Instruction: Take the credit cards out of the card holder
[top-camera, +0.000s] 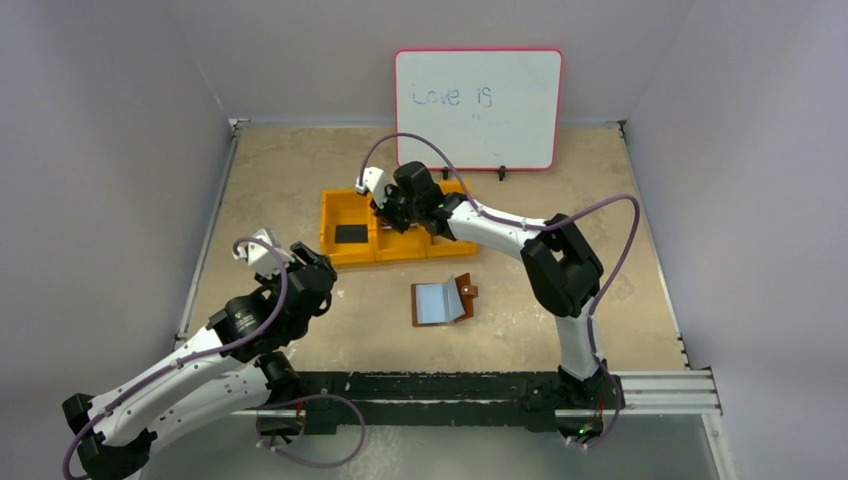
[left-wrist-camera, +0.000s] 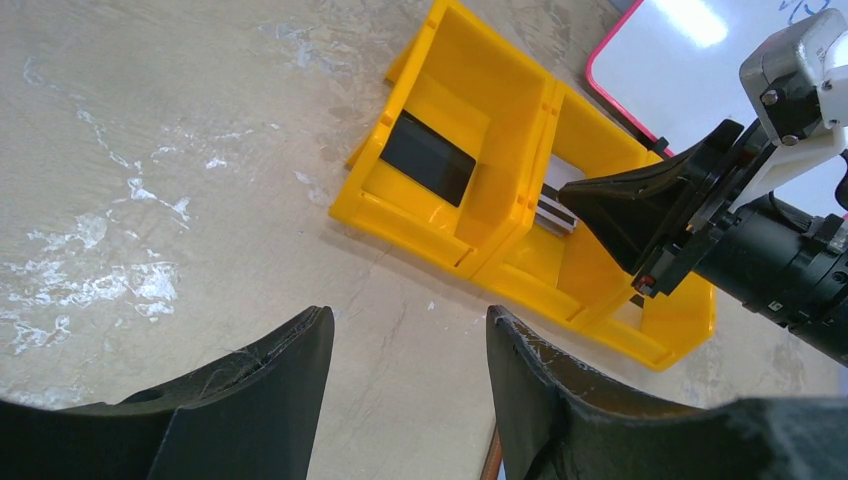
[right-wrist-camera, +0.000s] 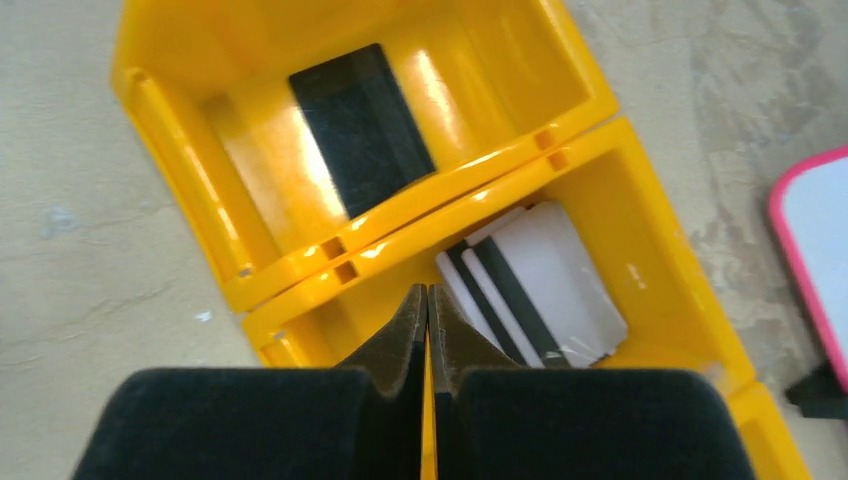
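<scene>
Top external view: the left gripper (left-wrist-camera: 408, 322) is held over bare tabletop (top-camera: 280, 180), jaws spread with nothing between them. One black card (top-camera: 351, 234) is seen in the left compartment of the yellow bin (top-camera: 345, 258). Two pale striped cards (right-wrist-camera: 545, 290) (overlapping) are seen in the middle one, below the right gripper (right-wrist-camera: 428, 296), jaws pressed together. The card holder (top-camera: 442, 301) is laid open on the tabletop, apart from both grippers.
</scene>
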